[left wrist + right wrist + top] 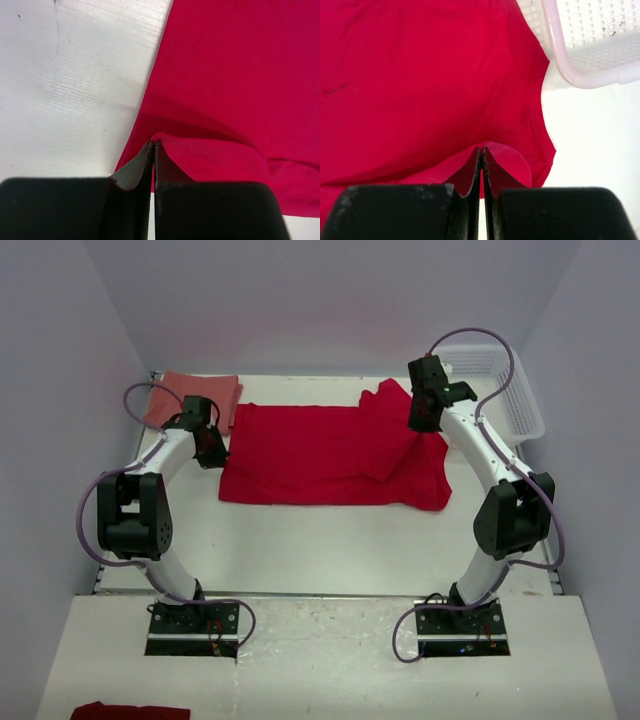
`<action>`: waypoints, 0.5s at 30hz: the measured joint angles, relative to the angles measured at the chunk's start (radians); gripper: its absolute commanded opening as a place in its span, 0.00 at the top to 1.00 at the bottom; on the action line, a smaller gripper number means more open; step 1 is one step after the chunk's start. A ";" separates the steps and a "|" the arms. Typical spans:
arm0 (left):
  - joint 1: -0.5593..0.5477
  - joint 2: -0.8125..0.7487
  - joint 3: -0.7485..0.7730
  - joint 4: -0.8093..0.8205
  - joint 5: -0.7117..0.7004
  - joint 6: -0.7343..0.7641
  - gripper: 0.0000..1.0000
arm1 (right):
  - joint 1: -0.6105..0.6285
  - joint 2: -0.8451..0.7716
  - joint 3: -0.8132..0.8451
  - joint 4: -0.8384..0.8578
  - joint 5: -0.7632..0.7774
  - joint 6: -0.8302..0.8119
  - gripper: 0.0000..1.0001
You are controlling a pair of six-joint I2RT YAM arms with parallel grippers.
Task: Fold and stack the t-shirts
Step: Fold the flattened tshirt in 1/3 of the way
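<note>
Left gripper point(154, 146): clamped on red t-shirt point(320, 455) edge
Right gripper point(482, 151): pinching same shirt
Salmon t-shirt point(195, 398): folded, far-left corner

The white counter point(330, 550) carries a bright red t-shirt point(310, 455) spread across mid-frame, a folded salmon-red t-shirt point(195, 398) at upper left, and a white lattice basket point(522, 405) at upper right.

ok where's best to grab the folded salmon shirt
Probably its right edge, beside the red shirt, pinched from above: the salmon shirt lies flat, folded, walls along its far and left sides, the left arm over its near edge.
</note>
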 measured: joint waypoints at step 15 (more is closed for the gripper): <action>0.000 0.034 0.002 0.000 -0.008 0.000 1.00 | -0.046 -0.018 -0.030 -0.008 0.018 0.002 1.00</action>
